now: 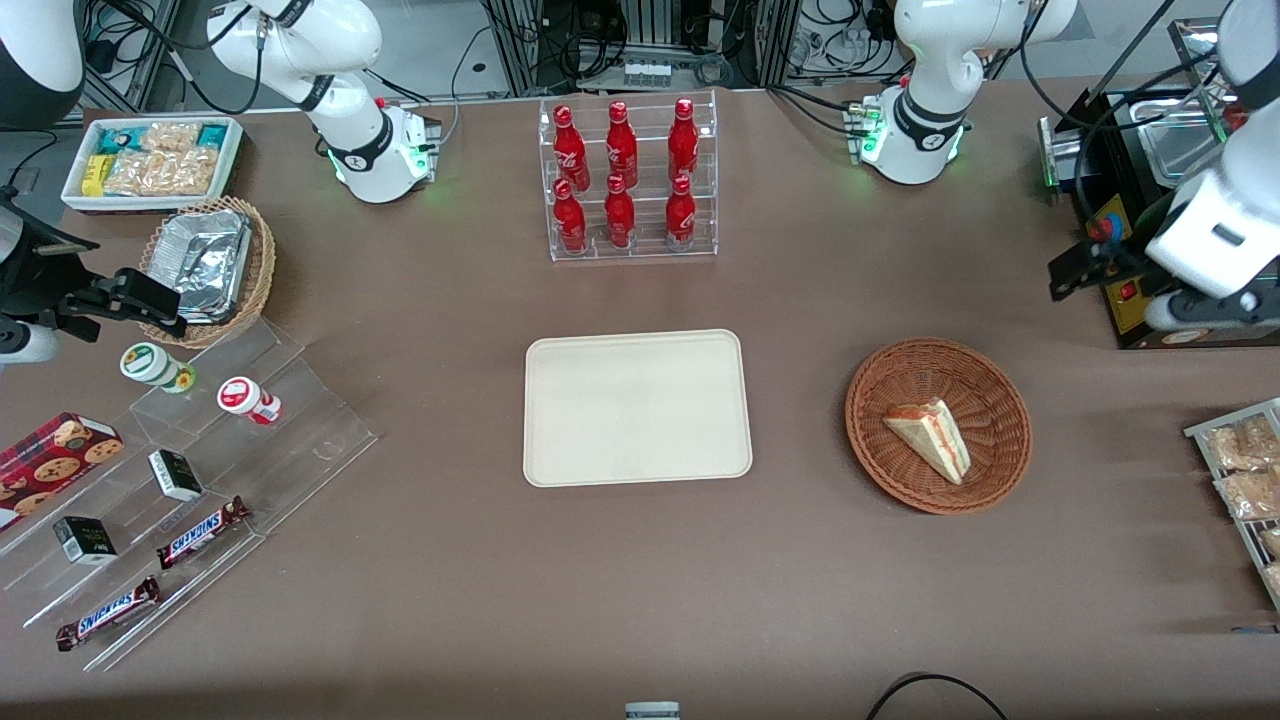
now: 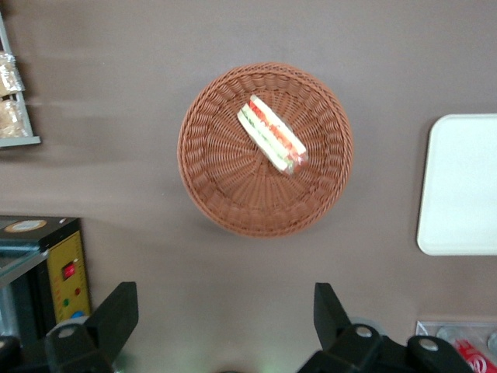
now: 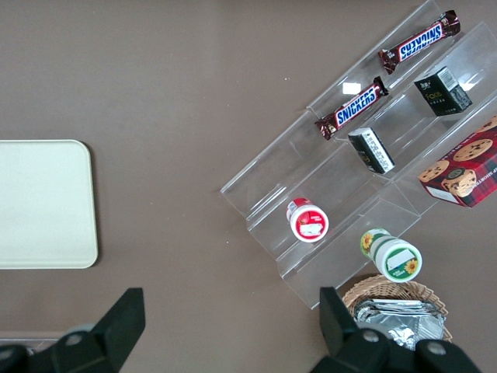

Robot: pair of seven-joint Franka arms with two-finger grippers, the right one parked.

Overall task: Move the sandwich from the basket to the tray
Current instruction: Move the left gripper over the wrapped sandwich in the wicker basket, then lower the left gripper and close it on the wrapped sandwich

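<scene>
The sandwich, a clear-wrapped white wedge with red and green filling, lies in the round reddish-brown basket. The cream tray lies flat beside the basket, toward the parked arm's end, with nothing on it. My gripper hangs high over the table, farther from the front camera than the basket and toward the working arm's end. It is open and holds nothing; bare brown table shows between its fingers.
A black appliance stands close by the gripper. A wire rack of snack packets sits at the working arm's end. A clear rack of red bottles stands farther from the camera than the tray. Acrylic steps with candy bars fill the parked arm's end.
</scene>
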